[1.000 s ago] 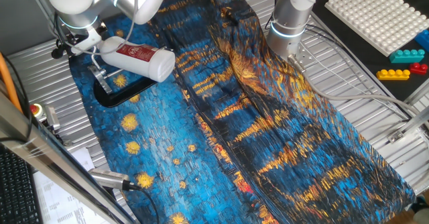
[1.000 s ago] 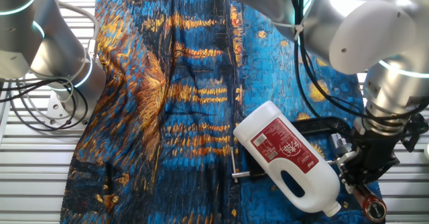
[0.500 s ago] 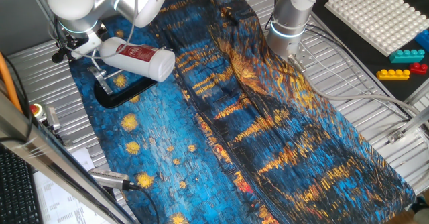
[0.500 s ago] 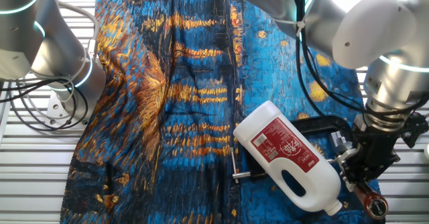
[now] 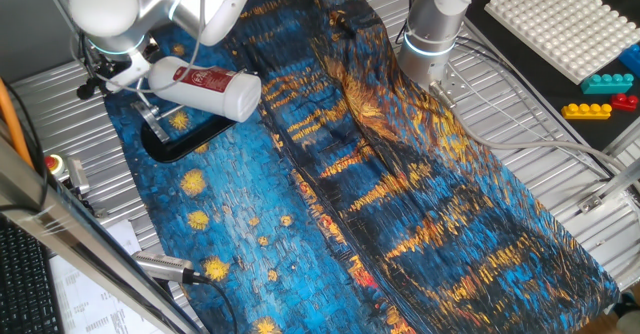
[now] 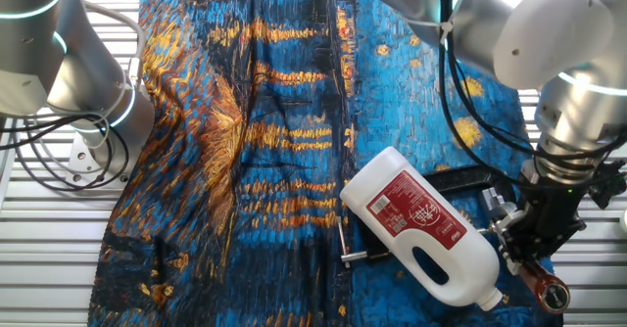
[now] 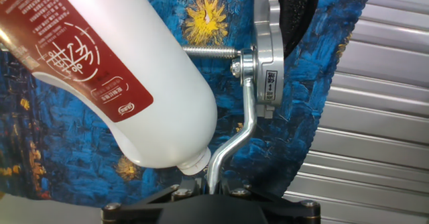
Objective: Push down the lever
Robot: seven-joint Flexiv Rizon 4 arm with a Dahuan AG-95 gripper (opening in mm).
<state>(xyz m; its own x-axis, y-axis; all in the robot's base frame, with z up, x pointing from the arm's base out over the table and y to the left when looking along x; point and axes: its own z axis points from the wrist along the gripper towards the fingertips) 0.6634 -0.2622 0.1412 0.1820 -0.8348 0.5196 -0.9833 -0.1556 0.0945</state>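
Pincer (image 6: 537, 265) low at 5 o'clock of the other fixed view, on the lever (image 7: 231, 145); finger spacing not discernible. Lever's silver bar curved from 6 o'clock of the hand view up to the clamp (image 7: 267, 63) pivot. White bottle (image 6: 421, 229) lying across the clamp, just beside the lever. Blue patterned cloth (image 5: 400, 204) over the table (image 5: 560, 124).

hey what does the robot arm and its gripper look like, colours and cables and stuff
The arm is glossy silver-white with rounded joints and a glowing light-blue ring at one joint. Black cables run along it. The gripper is black and blocky. A second, similar silver arm with a blue ring stands across the table.
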